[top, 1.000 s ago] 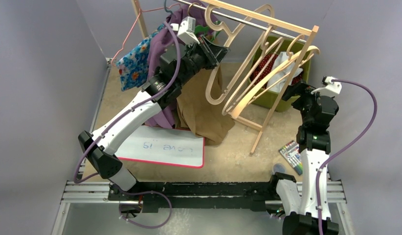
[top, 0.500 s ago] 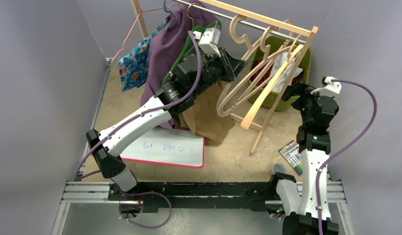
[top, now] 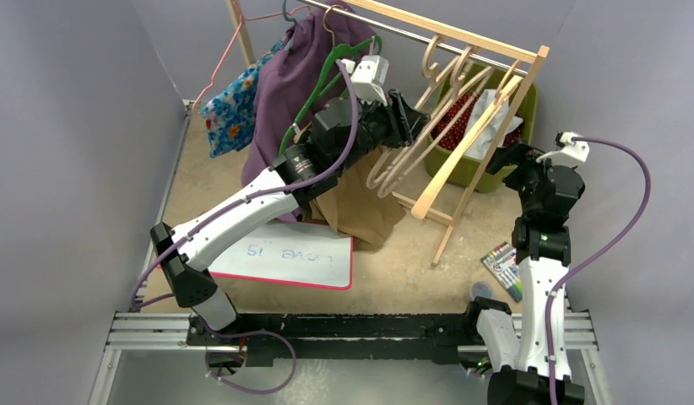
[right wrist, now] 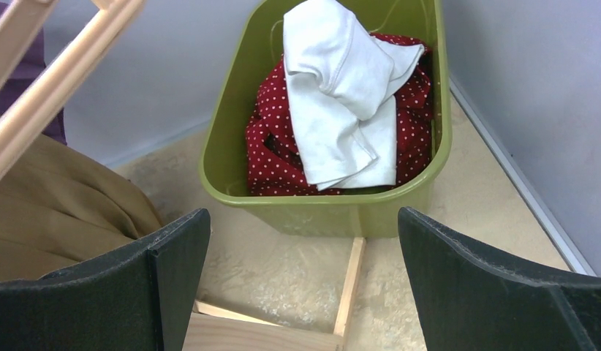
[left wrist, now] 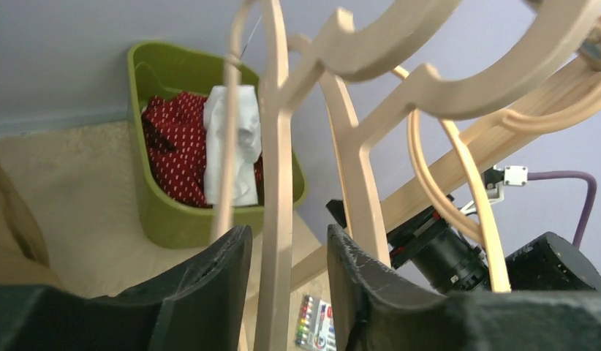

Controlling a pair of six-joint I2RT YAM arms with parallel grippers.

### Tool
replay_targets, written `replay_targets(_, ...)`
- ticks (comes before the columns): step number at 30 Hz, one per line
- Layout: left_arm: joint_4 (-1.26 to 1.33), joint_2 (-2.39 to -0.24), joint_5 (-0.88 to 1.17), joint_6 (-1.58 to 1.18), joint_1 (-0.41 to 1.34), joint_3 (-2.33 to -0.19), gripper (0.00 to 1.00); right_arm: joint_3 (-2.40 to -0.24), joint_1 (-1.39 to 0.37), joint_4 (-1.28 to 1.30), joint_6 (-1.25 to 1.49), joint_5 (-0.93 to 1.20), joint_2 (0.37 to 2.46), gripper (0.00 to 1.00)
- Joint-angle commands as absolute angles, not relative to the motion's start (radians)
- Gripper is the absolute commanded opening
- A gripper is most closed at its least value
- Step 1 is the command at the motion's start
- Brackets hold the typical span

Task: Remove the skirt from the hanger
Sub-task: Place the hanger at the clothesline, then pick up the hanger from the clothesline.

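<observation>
Skirt [top: 354, 209], taken to be the tan garment, though the top view does not make the cut clear: hangs below the left half of the rail [top: 445, 38], its hem down by the floor, still on its hanger; the hanger's hook is hidden behind the arm. Left gripper [top: 404, 118]: over the last second it has swung away from the skirt toward the rail's right end, sweeping the empty wooden hangers [top: 436, 110] along into a bunch; it was clamped tight and has now begun to part. In the wrist view its jaws stand a little apart on either side of one wooden hanger's bar [left wrist: 276, 183], with a slim gap each side, so nothing is held. Judgement: space is being cleared beside the skirt; the removal itself is not begun. Right gripper [top: 507, 157]: beyond the rail's right post, spread wide, empty, facing the green bin [right wrist: 319, 212]. Bin, under the rail's right end: red dotted cloth [right wrist: 276, 146], white cloth [right wrist: 341, 88] on top. Purple garment [top: 284, 84], floral garment [top: 230, 110] and green hanger [top: 327, 72]: at the rail's left end, crowding the skirt. Whiteboard [top: 284, 253]: on the floor in front of the rail. Marker pack [top: 506, 266]: in front of the right post.
</observation>
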State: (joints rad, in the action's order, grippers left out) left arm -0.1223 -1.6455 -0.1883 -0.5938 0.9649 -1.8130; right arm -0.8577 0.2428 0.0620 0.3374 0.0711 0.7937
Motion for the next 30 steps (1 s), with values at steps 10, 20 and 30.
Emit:
replay_targets(10,-0.347,-1.411,-0.271,-0.372,0.971,-1.761,0.85,-0.849,0.235,0.02,0.331,0.129,0.79,0.99)
replay_targets(20,-0.671,-1.363,-0.25,-0.35,0.681,-1.946,0.91,-0.846,0.236,0.012,0.332,0.146,0.806,0.99)
replay_targets(30,-0.833,-1.605,-0.146,-0.352,0.589,-2.319,0.83,-0.839,0.236,0.01,0.331,0.133,0.796,0.99)
